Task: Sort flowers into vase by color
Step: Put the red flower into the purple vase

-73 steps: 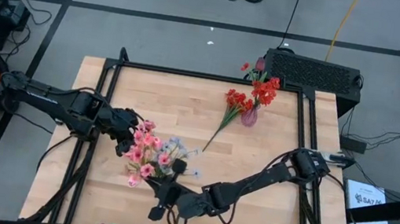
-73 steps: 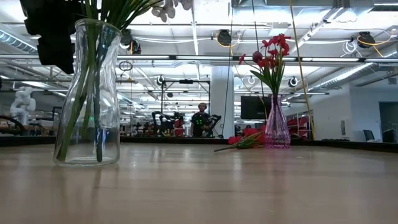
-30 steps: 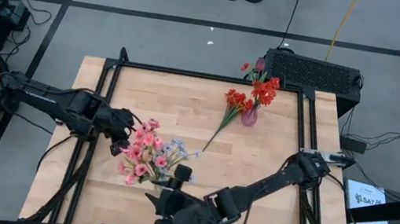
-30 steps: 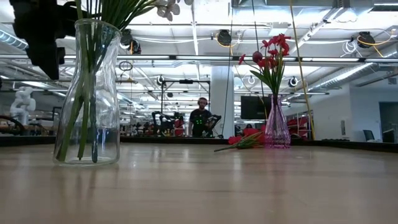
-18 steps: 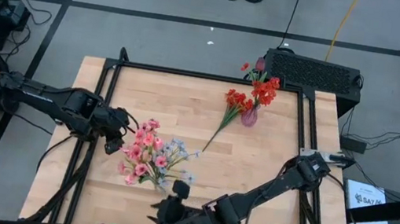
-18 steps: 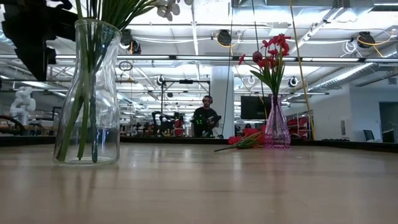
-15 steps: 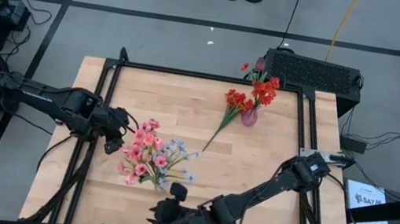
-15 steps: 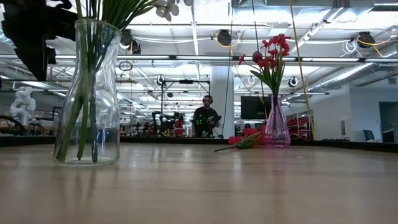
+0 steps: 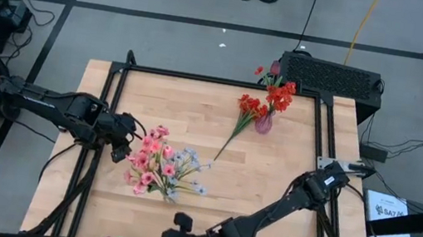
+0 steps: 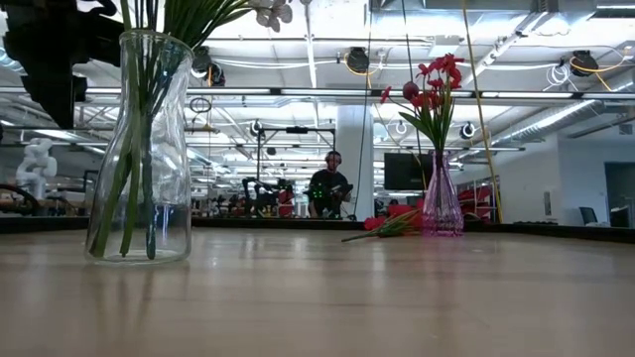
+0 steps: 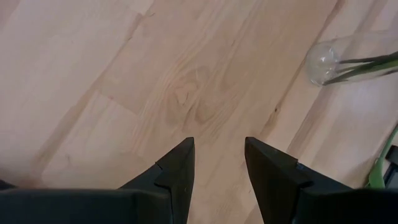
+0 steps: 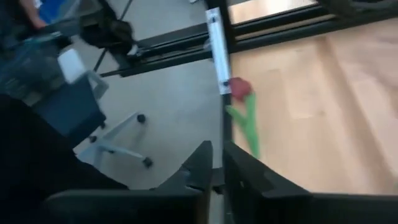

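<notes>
Red tulip bud on green stem (image 12: 241, 89) at table edge: right gripper (image 12: 214, 163), nearly closed and empty, should open, straddle stem.

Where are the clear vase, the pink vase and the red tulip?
Clear vase (image 10: 140, 169): low view, glass body.
Pink vase (image 10: 443, 210): low view, lower body.
Red tulip (image 12: 239, 88): right wrist view, bud.
</notes>
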`<state>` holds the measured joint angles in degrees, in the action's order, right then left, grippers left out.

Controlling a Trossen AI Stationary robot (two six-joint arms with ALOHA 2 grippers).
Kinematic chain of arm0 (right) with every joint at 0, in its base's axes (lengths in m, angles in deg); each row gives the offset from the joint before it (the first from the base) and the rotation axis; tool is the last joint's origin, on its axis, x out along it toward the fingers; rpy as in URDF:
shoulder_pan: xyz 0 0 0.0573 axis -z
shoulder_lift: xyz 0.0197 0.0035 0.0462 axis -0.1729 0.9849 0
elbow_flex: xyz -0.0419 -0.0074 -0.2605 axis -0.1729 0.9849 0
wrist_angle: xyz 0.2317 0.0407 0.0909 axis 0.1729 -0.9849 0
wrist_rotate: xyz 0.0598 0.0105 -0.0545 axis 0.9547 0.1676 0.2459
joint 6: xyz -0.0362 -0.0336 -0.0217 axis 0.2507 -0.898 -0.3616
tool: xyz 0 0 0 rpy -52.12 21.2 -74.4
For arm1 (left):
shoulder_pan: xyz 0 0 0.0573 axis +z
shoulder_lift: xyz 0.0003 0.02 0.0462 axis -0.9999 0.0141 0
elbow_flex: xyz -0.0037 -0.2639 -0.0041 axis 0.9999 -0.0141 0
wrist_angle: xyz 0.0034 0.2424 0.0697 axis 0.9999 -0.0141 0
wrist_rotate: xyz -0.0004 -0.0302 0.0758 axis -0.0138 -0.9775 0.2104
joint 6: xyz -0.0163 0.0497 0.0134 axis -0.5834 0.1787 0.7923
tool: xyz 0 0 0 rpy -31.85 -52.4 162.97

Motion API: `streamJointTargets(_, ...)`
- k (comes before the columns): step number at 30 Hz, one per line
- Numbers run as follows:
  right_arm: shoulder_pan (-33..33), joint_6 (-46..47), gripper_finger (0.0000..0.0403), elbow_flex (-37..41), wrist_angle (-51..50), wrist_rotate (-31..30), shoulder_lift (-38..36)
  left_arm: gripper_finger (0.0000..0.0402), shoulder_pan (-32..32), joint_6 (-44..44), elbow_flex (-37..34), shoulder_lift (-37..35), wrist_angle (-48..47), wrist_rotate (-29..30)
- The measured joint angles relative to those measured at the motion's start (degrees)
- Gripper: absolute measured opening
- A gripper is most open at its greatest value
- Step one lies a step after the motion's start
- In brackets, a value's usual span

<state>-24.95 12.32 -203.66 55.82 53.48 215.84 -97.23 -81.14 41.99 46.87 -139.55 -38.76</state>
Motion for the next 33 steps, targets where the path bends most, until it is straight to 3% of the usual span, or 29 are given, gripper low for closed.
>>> streamJointTargets(4, -1.0, -0.2, 0.0003, -4.8, -1.4, 0.1, 2.9, 0.0148, 0.0, 0.0, 0.0, 0.0, 0.0, 0.0)
streamJointTargets(13, -0.8, 2.4, 0.0001, -4.3, -6.7, -0.6, 6.0, 0.0148, 0.0, -1.5, 0.0, 0.0, 0.3, 0.0)
streamJointTargets(19, 0.3, -0.4, 0.0006, -4.3, -3.5, -0.3, 8.7, 0.0148, 0.0, -1.5, 0.0, 0.0, 0.5, 0.1)
streamJointTargets(26, 1.2, -1.4, 0.0063, -4.3, -2.5, -0.2, 12.1, 0.0148, 0.0, -1.4, 0.0, 0.0, 0.5, 1.1)
streamJointTargets(33, 1.6, -8.2, 0.0131, -4.3, 3.1, -0.4, 15.5, 0.0148, 0.0, -1.3, 0.0, 0.0, 0.4, 1.6)
